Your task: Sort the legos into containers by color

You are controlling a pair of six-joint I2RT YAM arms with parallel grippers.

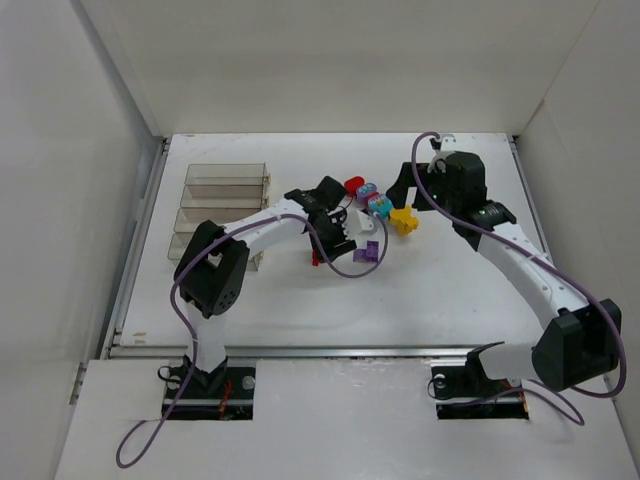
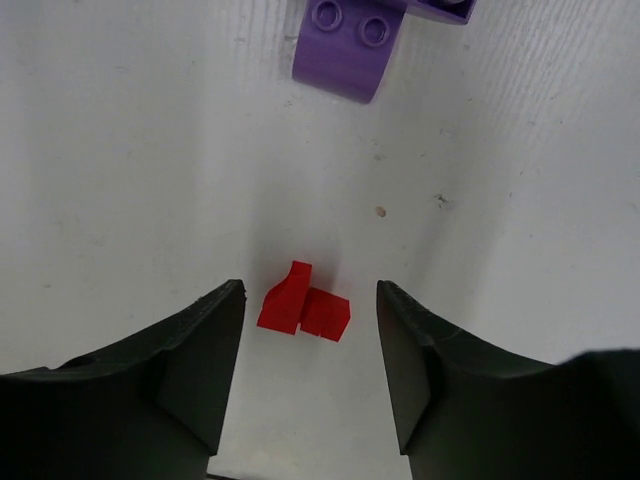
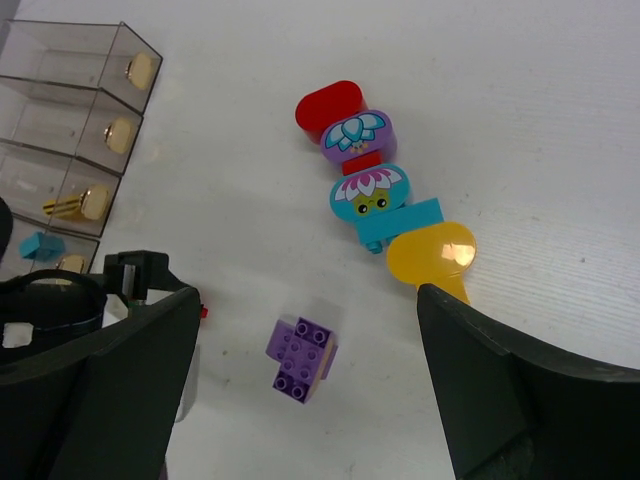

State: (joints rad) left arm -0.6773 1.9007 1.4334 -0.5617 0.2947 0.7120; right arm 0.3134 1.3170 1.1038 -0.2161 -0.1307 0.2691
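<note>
Nearest us, the left jaws stand apart, one on each side of the small red brick [image 2: 303, 305], and neither touches it. The brick lies bare on the white counter [image 1: 400, 300], skewed and a little closer to one jaw than the other. We judge this to be the pinch before the lift. Since the brick is tiny and wedge-like, the closer jaw may reach it first and push or twist it, and it could slip out sideways.

Just beyond the red brick lies a purple brick [image 2: 345, 50], apart from it. A shoved red brick could slide against it.

Farther beyond the red brick and to its right, a chain runs from a rounded red brick [image 3: 328, 105] through a purple flower brick [image 3: 357, 135] and a cyan face brick [image 3: 370, 195] to a yellow brick [image 3: 432, 255]. Lifted as one, it would mix colours in a single bin. The right jaws hang there, wide apart and holding nothing. With both arms working so near each other, they could collide.

Well to the left of the red brick stands the row of clear bins [image 3: 60, 110]. One seems to hold a small cyan brick [image 3: 40, 245], so the red brick belongs in another bin.
</note>
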